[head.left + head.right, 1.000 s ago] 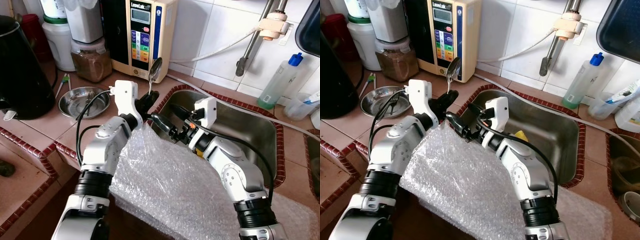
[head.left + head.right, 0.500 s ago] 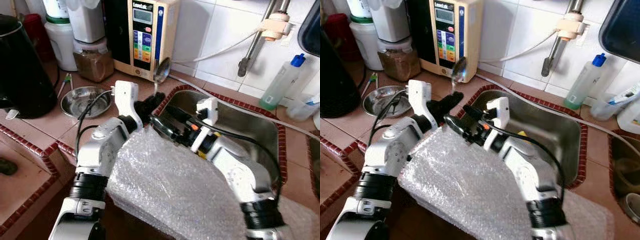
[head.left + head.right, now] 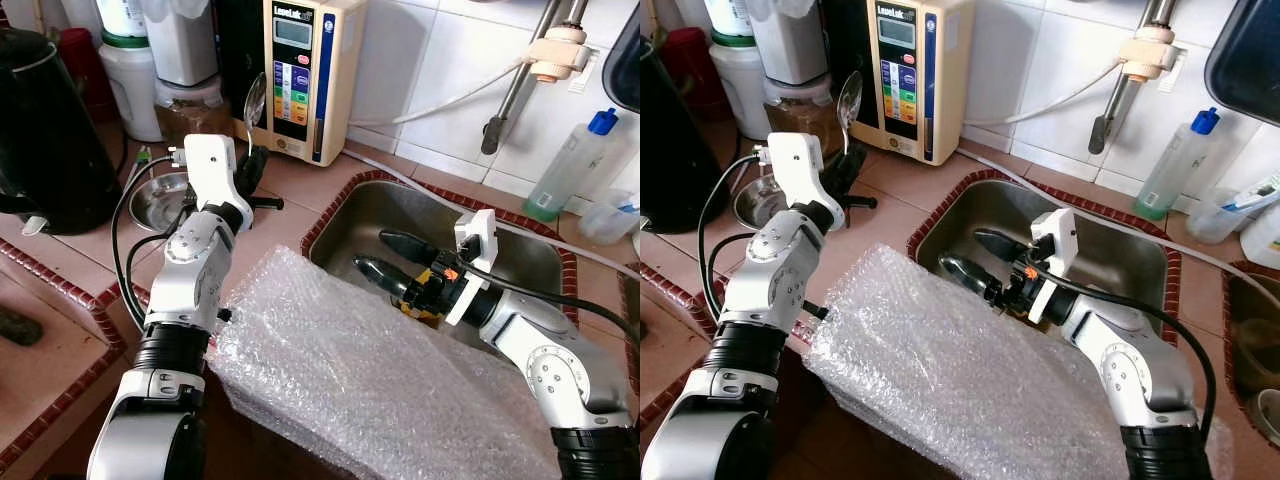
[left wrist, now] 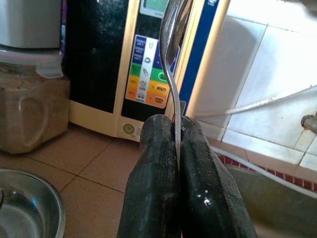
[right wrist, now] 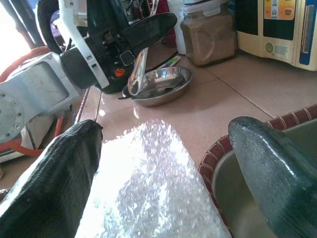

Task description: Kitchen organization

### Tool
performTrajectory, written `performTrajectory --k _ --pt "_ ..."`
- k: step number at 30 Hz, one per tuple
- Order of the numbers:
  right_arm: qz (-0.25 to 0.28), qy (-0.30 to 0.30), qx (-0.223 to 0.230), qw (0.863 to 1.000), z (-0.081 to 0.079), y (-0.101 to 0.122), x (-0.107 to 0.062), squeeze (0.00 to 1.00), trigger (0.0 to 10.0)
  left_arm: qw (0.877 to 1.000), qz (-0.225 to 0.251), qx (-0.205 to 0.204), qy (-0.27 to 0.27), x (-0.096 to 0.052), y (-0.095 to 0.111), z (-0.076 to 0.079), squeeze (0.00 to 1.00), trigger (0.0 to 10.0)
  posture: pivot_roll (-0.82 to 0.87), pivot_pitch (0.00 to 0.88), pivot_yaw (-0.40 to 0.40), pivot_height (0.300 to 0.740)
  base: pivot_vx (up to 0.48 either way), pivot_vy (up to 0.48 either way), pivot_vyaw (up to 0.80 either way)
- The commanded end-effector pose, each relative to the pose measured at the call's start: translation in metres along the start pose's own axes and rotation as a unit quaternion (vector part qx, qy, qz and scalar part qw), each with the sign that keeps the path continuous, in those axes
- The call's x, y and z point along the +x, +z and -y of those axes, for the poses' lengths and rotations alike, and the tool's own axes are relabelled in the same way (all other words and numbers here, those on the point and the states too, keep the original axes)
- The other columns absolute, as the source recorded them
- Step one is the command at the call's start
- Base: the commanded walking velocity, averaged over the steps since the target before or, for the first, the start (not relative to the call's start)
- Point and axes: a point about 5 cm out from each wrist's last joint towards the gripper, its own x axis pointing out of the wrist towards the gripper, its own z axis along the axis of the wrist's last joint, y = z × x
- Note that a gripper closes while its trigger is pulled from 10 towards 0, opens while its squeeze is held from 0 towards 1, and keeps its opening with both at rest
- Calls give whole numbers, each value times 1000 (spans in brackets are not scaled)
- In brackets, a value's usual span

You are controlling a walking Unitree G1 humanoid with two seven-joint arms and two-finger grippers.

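The left gripper (image 4: 176, 148) was closed tight on the handle of a metal spoon (image 3: 254, 100), holding it upright with the bowl uppermost, above the tiled counter (image 3: 300, 185) at the far left and just in front of a cream water ionizer (image 3: 305, 70). The ionizer's panel carried a small display and a column of coloured buttons; one orange button read "BEAUTY" in the left wrist view, and the brand line at the top was too small to read. A steel bowl (image 3: 160, 198) lay on the counter just left of that gripper, with a lidded jar of brown powder (image 3: 187, 110) behind it and a black kettle (image 3: 50, 130) further left. The right gripper (image 3: 393, 258) was spread wide and held nothing; it sat low over the steel sink (image 3: 520, 250), near its left rim. A sheet of bubble wrap (image 3: 360, 370) covered the near counter edge between the two arms, touching the sink's near-left corner. Open tile remained between the ionizer and the sink rim. A bottle with a blue cap (image 3: 565, 165) stood at the far right against the white wall tiles, its label unreadable.
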Motion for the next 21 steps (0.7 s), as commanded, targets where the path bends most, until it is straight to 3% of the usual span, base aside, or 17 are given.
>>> performTrajectory --k 1,4,12,14,18,20,21 --pt "25 -52 -18 998 11 9 3 0 10000 1000 18 10 -21 4 8 11 0 0 -48 0 -51 740 0 0 0" --pt "58 -133 -31 989 28 18 7 0 10000 997 31 16 -75 1 9 26 0 0 -45 0 -54 740 0 0 0" --pt "96 -209 -31 973 45 29 7 0 10000 984 34 33 -169 -8 7 52 0 0 -40 0 -55 740 0 0 0" --pt "123 -254 -13 959 57 34 7 0 10000 970 30 6 -243 -16 5 71 0 0 -40 0 -56 740 0 0 0" --pt "142 -271 7 952 63 37 8 0 10000 955 15 -24 -295 -22 3 84 0 0 -42 0 -55 740 0 0 0" --pt "155 -271 17 950 65 38 12 0 10000 926 -20 -72 -369 -35 -3 100 0 0 -45 0 -52 740 0 0 0" --pt "155 -271 17 950 65 38 12 0 10000 926 -20 -72 -369 -35 -3 100 0 0 -45 0 -52 740 0 0 0"
